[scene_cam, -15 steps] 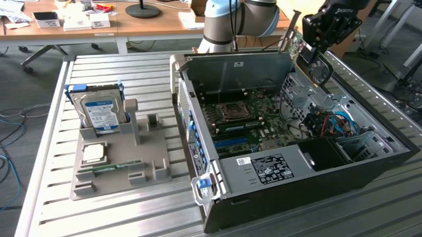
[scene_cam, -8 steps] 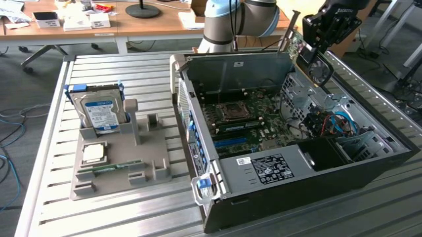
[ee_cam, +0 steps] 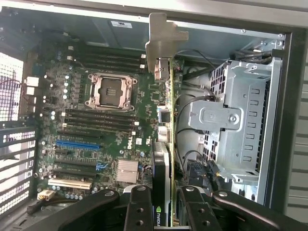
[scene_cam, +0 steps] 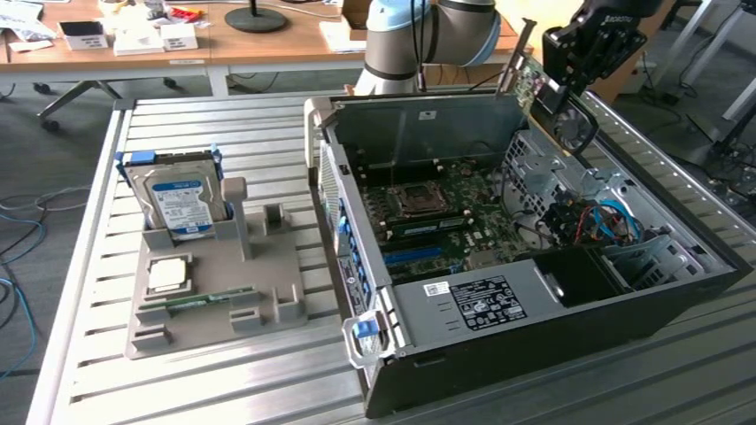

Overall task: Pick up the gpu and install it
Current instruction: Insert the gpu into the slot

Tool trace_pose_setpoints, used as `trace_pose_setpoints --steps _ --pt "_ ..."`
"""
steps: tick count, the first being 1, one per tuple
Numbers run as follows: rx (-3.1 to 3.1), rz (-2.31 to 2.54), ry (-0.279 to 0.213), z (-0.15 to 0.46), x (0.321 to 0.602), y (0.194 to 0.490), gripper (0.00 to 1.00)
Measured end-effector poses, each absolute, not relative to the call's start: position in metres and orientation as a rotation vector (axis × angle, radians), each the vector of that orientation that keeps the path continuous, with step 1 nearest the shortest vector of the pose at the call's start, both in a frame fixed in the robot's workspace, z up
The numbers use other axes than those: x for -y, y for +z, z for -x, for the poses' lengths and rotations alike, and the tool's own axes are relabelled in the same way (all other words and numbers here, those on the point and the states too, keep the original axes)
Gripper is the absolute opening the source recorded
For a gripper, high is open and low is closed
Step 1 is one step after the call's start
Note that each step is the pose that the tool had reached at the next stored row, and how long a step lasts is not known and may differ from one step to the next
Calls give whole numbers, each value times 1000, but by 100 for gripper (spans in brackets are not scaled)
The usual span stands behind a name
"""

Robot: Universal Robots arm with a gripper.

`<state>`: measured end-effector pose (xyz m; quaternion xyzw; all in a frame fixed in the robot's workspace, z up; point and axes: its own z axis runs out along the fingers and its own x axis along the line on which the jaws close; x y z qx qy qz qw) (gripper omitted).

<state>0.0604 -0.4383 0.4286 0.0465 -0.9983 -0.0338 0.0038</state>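
Gpu point(ee_cam: 162, 163) gripped edge-on in jaws, arm point(scene_cam: 443, 31) above computer case point(scene_cam: 567, 350).

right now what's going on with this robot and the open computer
The robot arm's claw is closed on a graphics card. It holds the card on edge above the open computer case, with the card's silver bracket at the end away from the claw. The card hangs over the motherboard and is not seated in a slot yet. A hard drive stands in a grey holder on the exterior view's left.
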Motion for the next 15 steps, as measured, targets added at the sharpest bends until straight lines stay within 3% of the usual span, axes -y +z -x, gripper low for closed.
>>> trace_pose_setpoints --steps 15 --pt "3120 -249 -104 -60 438 429 27"
